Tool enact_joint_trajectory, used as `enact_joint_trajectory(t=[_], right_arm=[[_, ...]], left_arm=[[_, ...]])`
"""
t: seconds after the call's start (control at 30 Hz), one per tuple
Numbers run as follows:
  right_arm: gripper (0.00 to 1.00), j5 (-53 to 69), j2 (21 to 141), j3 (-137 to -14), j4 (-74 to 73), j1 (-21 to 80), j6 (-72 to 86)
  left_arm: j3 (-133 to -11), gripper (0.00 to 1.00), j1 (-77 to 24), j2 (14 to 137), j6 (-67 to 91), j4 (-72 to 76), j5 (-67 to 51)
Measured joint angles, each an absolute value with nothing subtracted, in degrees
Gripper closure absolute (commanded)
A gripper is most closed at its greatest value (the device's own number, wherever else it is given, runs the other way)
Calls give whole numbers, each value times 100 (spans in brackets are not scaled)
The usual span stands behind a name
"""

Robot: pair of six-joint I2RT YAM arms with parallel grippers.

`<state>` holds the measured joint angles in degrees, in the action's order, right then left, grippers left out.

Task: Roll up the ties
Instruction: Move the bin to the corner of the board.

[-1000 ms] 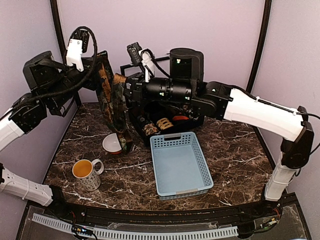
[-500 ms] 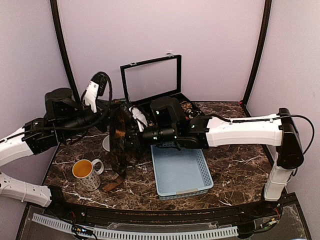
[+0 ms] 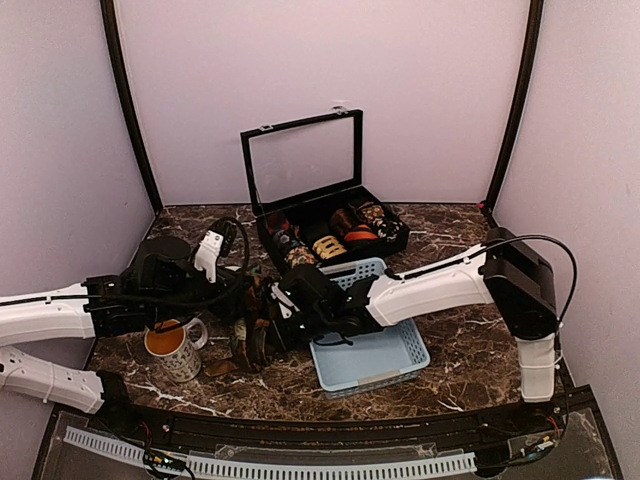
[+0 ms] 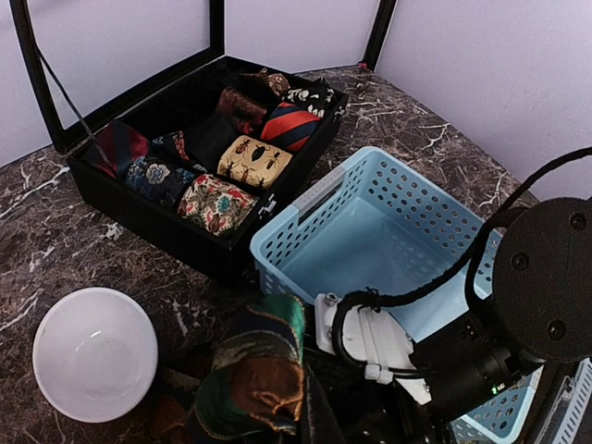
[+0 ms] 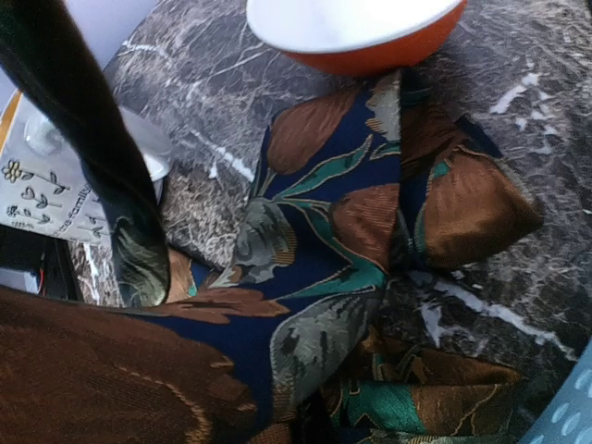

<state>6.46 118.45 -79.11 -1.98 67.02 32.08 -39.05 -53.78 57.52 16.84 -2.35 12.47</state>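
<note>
Brought the left gripper (image 3: 246, 302) and right gripper (image 3: 268, 322) down from high in front of the black case (image 3: 300, 160) to low over the table (image 3: 470, 330). Lowered the tie (image 3: 252, 345) with them: hung long before, now heaped in folds between mug (image 3: 172, 350) and basket (image 3: 405, 352). Uncovered the case's lid in the overhead view; hid the white bowl (image 4: 92, 353) there behind the left arm.

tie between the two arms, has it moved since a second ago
Yes. The tie has come down: it hung high beside the black case, and now lies bunched on the table between the mug and the blue basket.
</note>
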Motion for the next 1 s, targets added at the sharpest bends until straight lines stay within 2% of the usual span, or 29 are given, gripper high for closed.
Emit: enact_joint_trajectory(t=[0.13, 0.33, 0.73, 1.0], right_arm=[[100, 355, 11767, -7787, -307, 6681, 3385], [100, 246, 10910, -6410, -368, 6381, 3411], [100, -34, 9295, -4696, -521, 4209, 2250], [100, -261, 9212, -4716, -797, 2786, 1870]], left_arm=[[-3905, 100, -5378, 5824, 1774, -64, 1160], [-3905, 100, -5387, 6342, 1822, 246, 676], [-4447, 100, -5802, 8217, 1826, 1267, 3], [-5708, 100, -5837, 9837, 1806, 1813, -239]])
